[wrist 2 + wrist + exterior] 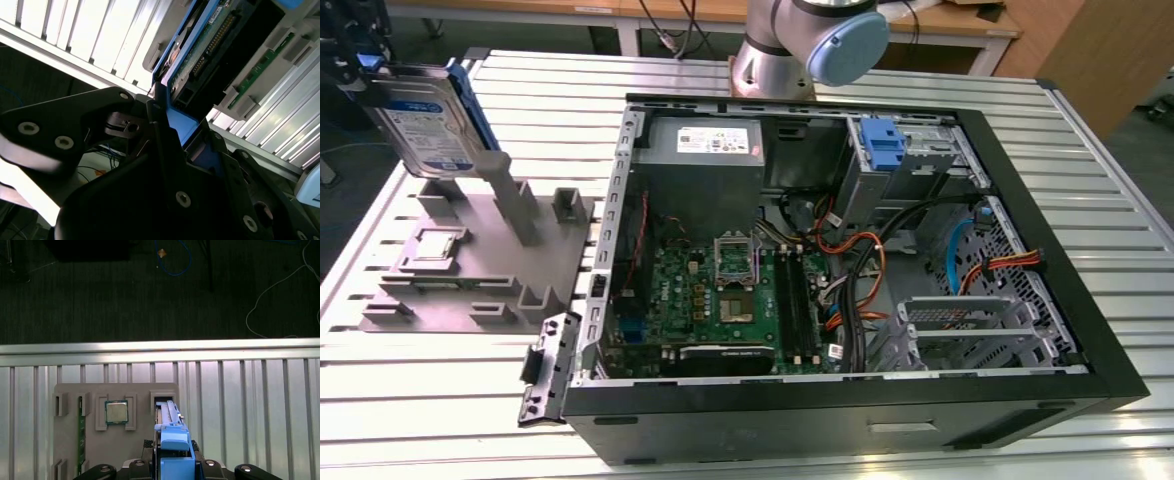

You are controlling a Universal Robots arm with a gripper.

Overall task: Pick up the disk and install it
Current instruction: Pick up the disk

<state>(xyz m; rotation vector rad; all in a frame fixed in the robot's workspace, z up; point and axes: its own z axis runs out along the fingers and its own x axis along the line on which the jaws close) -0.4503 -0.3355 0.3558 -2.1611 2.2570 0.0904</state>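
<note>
I have the disk point(424, 115) up at about 10 o'clock in the exterior view, standing nearly on edge with its white-and-blue label facing the camera and its blue carrier along the far side. Its lower edge sits right at the top of the tall post of the grey fixture point(480, 270). I cannot tell whether the 2 still touch.

In the first wrist view the gripper point(172, 467) is pinching the carrier's blue end, with 1 black finger on each side. In the second wrist view I see the fingers point(155, 117) pressed against the blue frame and the drive's green circuit board beyond them.

Also in the first wrist view, the fixture carries 1 square processor chip point(116, 412) in a pocket and 1 green memory stick point(79, 440) standing in a slot.

The open computer case point(854, 420) fills the middle of the exterior view, well apart from the disk. Inside it are:
- the motherboard point(720, 300) near 6 o'clock
- the power supply box point(707, 140) near 12 o'clock
- the silver drive bay with its upright blue bracket point(883, 145) near 1 o'clock

The arm's base point(807, 40) stands just behind the case on the slatted metal table point(1094, 200).
</note>
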